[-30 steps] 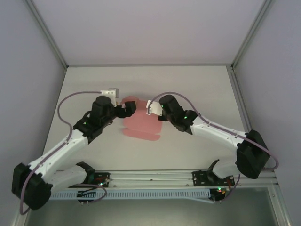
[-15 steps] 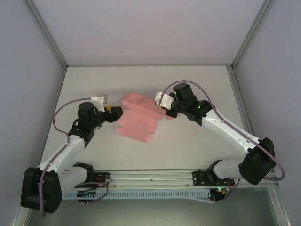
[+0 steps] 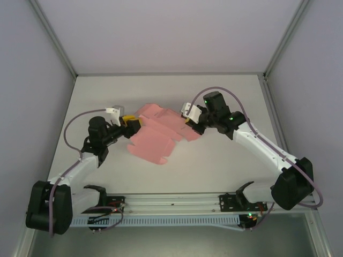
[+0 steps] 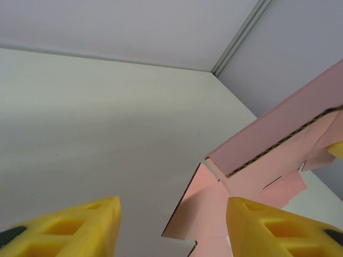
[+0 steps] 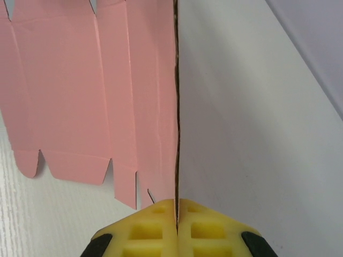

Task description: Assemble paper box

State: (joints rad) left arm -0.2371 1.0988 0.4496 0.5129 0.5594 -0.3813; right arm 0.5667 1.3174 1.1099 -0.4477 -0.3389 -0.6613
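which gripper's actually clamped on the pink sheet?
The right gripper: its jaws are shut on the edge of the sheet. The left gripper is open, fingers apart.

A pink paper box (image 3: 156, 138) is lying unfolded as a thin die-cut sheet near the middle of the white counter (image 3: 225, 96). Creases are dividing it into long panels, and short flaps with rounded corners are sticking out along its edges. Its near left part is resting flat, while its right edge is tilting up off the surface, pinched between the closed yellow tips of the right pincer (image 5: 177, 208).
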